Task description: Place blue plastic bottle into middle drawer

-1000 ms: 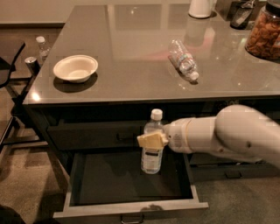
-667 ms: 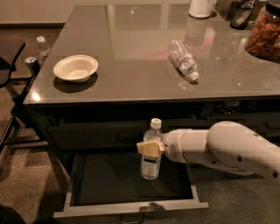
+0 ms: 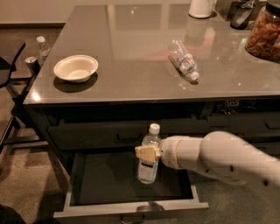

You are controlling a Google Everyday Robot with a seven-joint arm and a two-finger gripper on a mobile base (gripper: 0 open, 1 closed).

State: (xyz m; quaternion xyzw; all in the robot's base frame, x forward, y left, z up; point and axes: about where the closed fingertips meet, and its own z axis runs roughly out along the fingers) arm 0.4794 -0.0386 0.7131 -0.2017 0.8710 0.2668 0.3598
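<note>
The blue plastic bottle (image 3: 148, 162), clear with a white cap and white label, stands upright inside the open middle drawer (image 3: 131, 209). My gripper (image 3: 148, 153) is shut on the bottle just below its neck, reaching in from the right. The bottle's base is low over the drawer's dark floor; I cannot tell whether it touches. The drawer is pulled out towards me, its pale rim and small bar handle at the front.
A white bowl (image 3: 75, 68) sits on the grey counter (image 3: 131, 35) at the left. A smaller ribbed bottle (image 3: 183, 59) lies on its side at centre right. A jar of snacks (image 3: 264, 28) and a white container (image 3: 201, 7) stand at the back right. A closed drawer (image 3: 109, 134) is above.
My gripper has lowered the bottle further into the drawer and moved it slightly towards the left.
</note>
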